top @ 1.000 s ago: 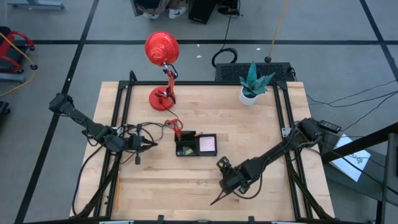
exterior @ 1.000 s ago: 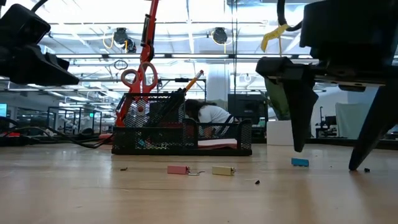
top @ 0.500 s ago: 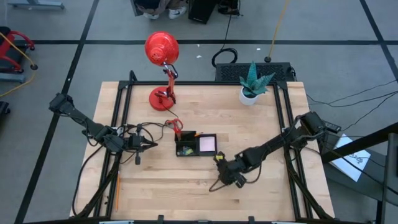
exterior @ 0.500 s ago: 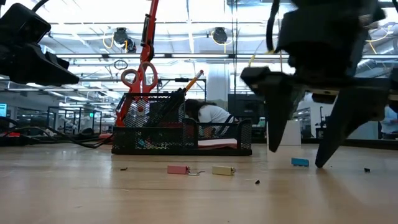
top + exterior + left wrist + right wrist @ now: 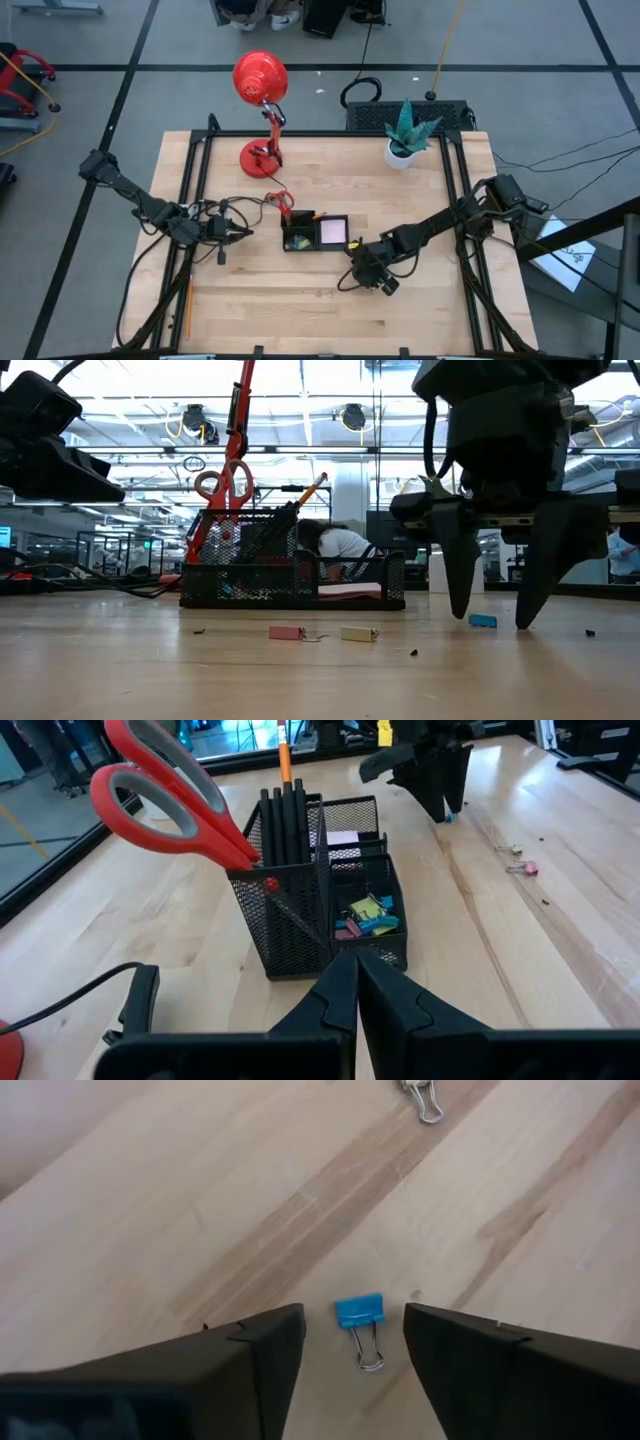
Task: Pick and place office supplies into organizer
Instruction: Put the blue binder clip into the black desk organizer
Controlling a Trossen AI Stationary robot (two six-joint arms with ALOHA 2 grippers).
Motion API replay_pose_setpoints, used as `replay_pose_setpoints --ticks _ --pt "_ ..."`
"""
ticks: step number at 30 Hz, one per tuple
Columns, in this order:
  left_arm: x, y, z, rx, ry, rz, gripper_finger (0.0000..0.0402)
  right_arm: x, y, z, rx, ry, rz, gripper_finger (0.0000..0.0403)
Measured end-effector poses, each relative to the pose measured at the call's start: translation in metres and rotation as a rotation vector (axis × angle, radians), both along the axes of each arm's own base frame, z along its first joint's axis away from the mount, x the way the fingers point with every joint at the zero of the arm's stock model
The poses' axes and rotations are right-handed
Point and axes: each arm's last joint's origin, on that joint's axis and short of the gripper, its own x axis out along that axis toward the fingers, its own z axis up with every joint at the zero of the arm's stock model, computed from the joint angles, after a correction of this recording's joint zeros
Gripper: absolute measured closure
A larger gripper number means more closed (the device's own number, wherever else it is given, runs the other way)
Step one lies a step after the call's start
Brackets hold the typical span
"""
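Observation:
The black mesh organizer (image 5: 316, 232) stands mid-table and holds the red-handled scissors (image 5: 225, 480), black pens (image 5: 283, 825), an orange pencil (image 5: 311, 489), a pale sticky-note pad (image 5: 333, 232) and small clips (image 5: 366, 913). A blue clip (image 5: 358, 1311) lies flat on the table, also seen in the low view (image 5: 482, 621). My right gripper (image 5: 352, 1328) is open and points down, one finger on either side of the blue clip without touching it. A pink clip (image 5: 287, 632) and a yellow clip (image 5: 358, 633) lie nearer the front. My left gripper (image 5: 355, 972) waits shut, left of the organizer.
A red desk lamp (image 5: 262, 90) and a white plant pot (image 5: 403, 152) stand at the far side. Another clip's wire handles (image 5: 426, 1098) lie beyond the blue one. An orange pencil (image 5: 187, 306) lies by the left rail. Bare wood stretches along the near edge.
My right gripper has shifted slightly, turned and closed a little over the blue clip, which now lies between its fingers. The clip itself has stayed where it was.

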Motion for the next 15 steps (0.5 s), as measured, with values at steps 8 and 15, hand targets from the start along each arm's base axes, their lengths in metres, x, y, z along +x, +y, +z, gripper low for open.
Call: replay_pose_setpoints --ticks 8,15 --pt "0.0000 0.0000 0.0000 -0.025 -0.001 0.008 0.0382 -0.0035 -0.0020 -0.0062 0.047 -0.016 0.018 0.0276" --pt "0.0000 0.0000 0.0000 -0.044 -0.002 0.014 0.0382 -0.0001 -0.0002 -0.0045 0.083 -0.045 -0.007 0.0299"
